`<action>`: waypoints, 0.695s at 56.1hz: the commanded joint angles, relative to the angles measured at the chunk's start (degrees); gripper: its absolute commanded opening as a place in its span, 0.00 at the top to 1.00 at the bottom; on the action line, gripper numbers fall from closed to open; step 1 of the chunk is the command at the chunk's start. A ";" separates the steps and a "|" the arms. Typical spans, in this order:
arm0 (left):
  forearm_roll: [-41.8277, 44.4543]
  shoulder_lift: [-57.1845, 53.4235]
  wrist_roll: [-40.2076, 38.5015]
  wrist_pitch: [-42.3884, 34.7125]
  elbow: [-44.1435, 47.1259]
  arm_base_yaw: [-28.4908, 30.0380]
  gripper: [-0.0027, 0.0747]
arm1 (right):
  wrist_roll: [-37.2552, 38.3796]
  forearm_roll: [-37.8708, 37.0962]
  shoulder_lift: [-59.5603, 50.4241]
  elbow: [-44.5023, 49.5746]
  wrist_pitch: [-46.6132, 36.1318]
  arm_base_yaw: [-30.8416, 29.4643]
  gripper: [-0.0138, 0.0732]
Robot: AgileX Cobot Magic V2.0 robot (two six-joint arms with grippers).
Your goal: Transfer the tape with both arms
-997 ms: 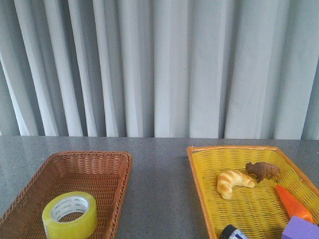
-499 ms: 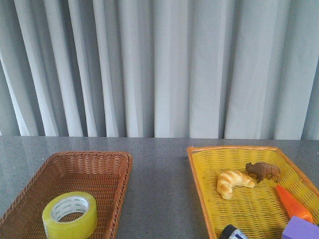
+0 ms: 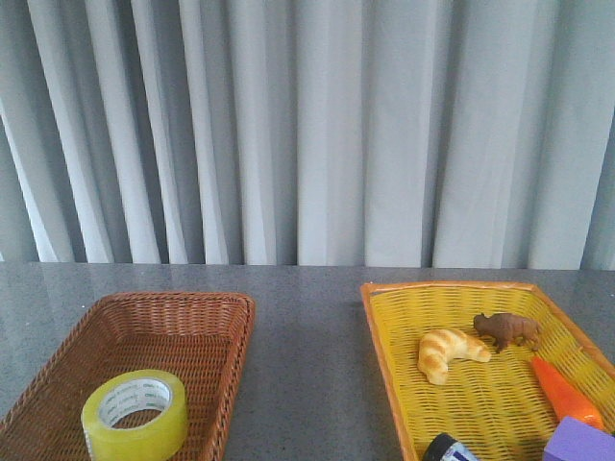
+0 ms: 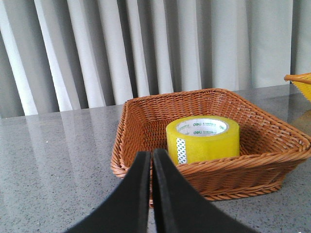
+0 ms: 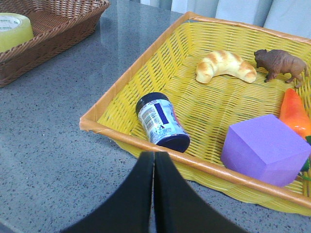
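The tape (image 3: 135, 415) is seen lying flat, core opening upward, inside the brown wicker basket (image 3: 207, 312) on the left side of the grey table (image 3: 307, 365), toward the basket's near end in the front view. In the left wrist view the same roll (image 4: 203, 139) is shown resting on the basket floor, its white core printed with small lettering, and the basket's rim (image 4: 272, 160) is seen between it and the camera. The left gripper (image 4: 151, 160) is held just outside the near wall of that basket, above the table, with its two black fingers pressed together and nothing between them; it is not touching the tape.

The right gripper (image 5: 153, 162) is likewise seen with its fingers brought together on nothing, poised over the table just beside the near rim of the yellow basket (image 5: 146, 53). Inside that basket a small dark jar (image 5: 161, 122) with a white-blue label is lying on its side near the rim, and a purple block (image 5: 266, 148) is set close beside it. A croissant (image 5: 226, 66) and a brown bison figure (image 5: 283, 64) are placed at the far end (near each other but apart), and an orange carrot (image 5: 294, 112) is laid along the side wall, between the bison and the block. The two baskets are kept well apart by a bare strip of table, and a pale pleated curtain (image 3: 307, 125) is hung behind the whole scene. Neither arm is visible in the front view
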 commanded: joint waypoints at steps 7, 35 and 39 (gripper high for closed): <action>-0.32 -0.29 -0.10 -3.86 -0.47 0.19 0.97 | -0.13 0.47 0.14 -1.43 -3.59 -0.31 0.85; -0.32 -0.29 -0.10 -3.86 -0.47 0.19 0.97 | 8.47 -0.58 -12.25 9.35 -16.57 -5.79 0.85; -0.32 -0.29 -0.10 -3.86 -0.47 0.19 0.97 | 13.10 -3.24 -16.16 13.82 -20.41 -9.62 0.85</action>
